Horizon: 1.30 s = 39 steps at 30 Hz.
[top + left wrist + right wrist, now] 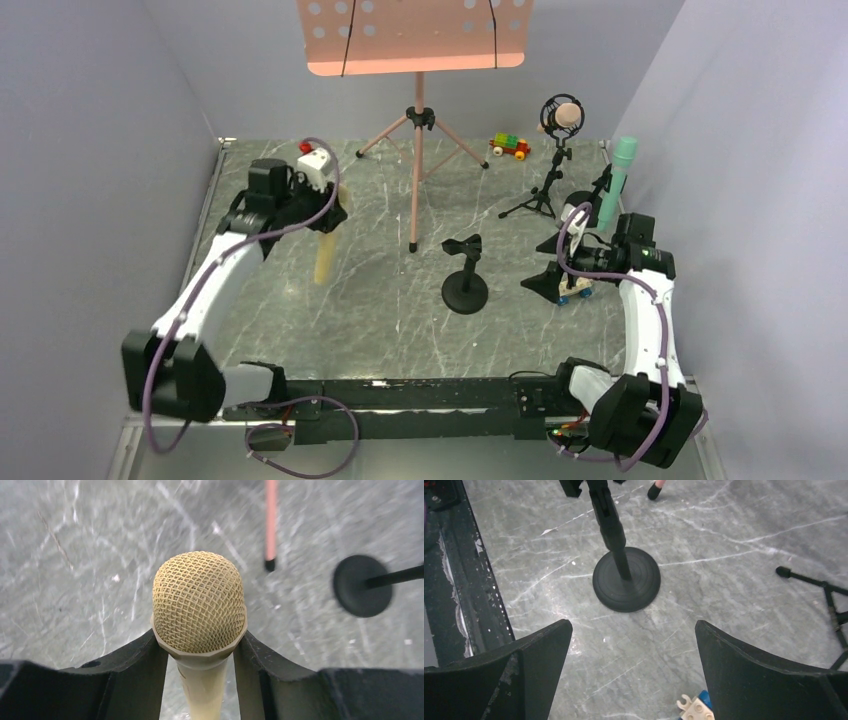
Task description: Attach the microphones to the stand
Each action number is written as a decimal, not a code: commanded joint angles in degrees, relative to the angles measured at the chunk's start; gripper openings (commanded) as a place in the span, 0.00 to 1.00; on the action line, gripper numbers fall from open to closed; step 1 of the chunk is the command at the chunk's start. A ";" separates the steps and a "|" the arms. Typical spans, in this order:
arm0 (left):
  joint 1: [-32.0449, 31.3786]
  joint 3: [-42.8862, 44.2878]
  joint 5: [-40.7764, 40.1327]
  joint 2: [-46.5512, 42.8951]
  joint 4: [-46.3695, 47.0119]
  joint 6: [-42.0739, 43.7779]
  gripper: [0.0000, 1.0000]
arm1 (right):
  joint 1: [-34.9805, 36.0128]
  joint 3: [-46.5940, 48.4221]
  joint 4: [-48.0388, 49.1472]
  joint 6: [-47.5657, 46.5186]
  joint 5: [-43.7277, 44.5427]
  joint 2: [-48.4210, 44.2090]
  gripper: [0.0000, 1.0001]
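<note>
Left wrist view: left gripper (200,641) is clamped on the pale yellow microphone (199,602) just under its mesh head, well left of the round-base stand (465,283). It looks light, stiff and smooth, so that neck seems the best hold. Right gripper (634,630) gapes wide, empty.

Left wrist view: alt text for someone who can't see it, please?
A pale yellow microphone, mesh head facing the camera, sits clamped between the left gripper's black fingers above a grey table. A black stand base lies at right.

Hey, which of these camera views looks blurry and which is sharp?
Left wrist: yellow microphone head sharp, table behind it smeared. Right wrist: crisp on the round stand base and table veins. Top external: evenly lit, mildly soft.
</note>
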 commanded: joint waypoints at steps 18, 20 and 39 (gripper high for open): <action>-0.44 -27.74 17.18 -45.70 32.88 -31.34 0.07 | 21.27 22.56 -4.93 -0.08 1.95 8.69 1.00; -0.50 -28.03 17.39 -47.19 32.07 -31.30 0.07 | 23.07 22.44 -2.13 0.62 2.08 9.89 1.00; -0.53 -30.34 18.46 -52.67 29.48 -30.80 0.07 | 30.26 22.69 6.77 6.71 6.20 19.54 1.00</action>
